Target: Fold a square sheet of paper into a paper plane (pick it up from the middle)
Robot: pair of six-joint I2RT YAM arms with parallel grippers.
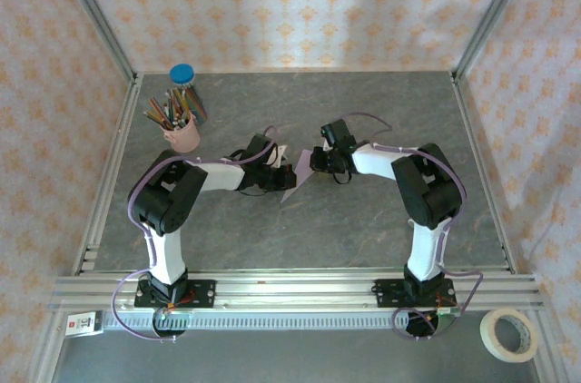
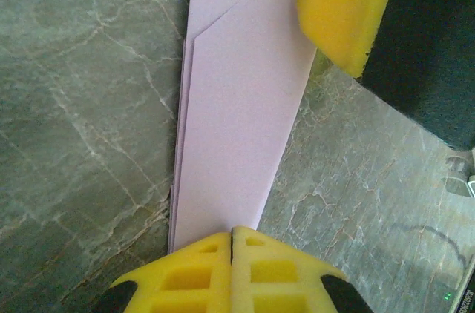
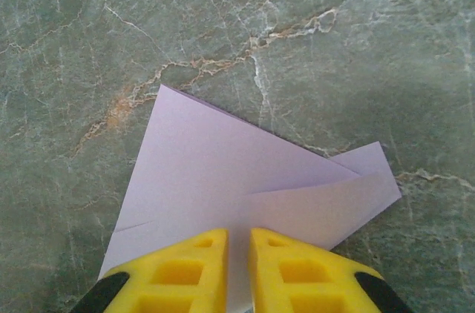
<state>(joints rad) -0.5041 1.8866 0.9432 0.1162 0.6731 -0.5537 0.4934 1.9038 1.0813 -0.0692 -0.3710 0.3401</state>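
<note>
Folded lilac paper [image 1: 295, 179], mid-frame: narrow part under the closed left gripper [image 2: 232, 250]. Opposite edge: right gripper [image 3: 237, 254] nearly closed, hold unclear. Open table [image 3: 297, 31] surrounds every edge.

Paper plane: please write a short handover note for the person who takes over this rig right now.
Left gripper: fingers shut, on top of the lilac paper.
Right gripper: fingers nearly closed with a narrow gap, the paper's edge between them; I cannot tell whether they pinch it firmly.
Paper: between both grippers, at the middle of the table.
Done: folded into a narrow, layered, pointed shape with diagonal flaps.
To do: probably the last folds, then release; it does not look like a finished dart yet.
</note>
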